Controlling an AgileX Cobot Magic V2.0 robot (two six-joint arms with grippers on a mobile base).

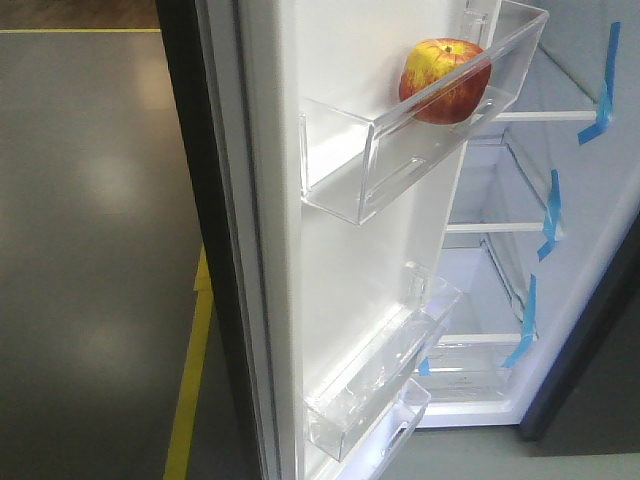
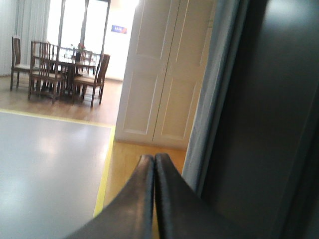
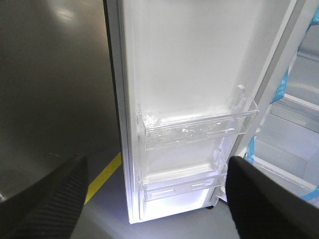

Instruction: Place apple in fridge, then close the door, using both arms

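Note:
The red and yellow apple [image 1: 445, 80] rests in the top clear bin [image 1: 400, 150] of the open door [image 1: 340, 260]. Behind it the fridge [image 1: 580, 330] shows white lining, clear shelves and blue tape strips [image 1: 600, 85]. No gripper appears in the front view. In the left wrist view my left gripper [image 2: 154, 160] is shut with nothing in it, beside the door's dark outer face [image 2: 259, 124]. The right gripper [image 3: 157, 172] is open and empty, facing the door's inner lining [image 3: 189, 74] and its lower bins [image 3: 197, 129].
A yellow floor line [image 1: 190, 390] runs along the grey floor left of the door. Past the door's edge, white double doors [image 2: 159, 74] and a dining table with chairs [image 2: 65, 69] stand far off. More clear bins [image 1: 370, 390] sit lower on the door.

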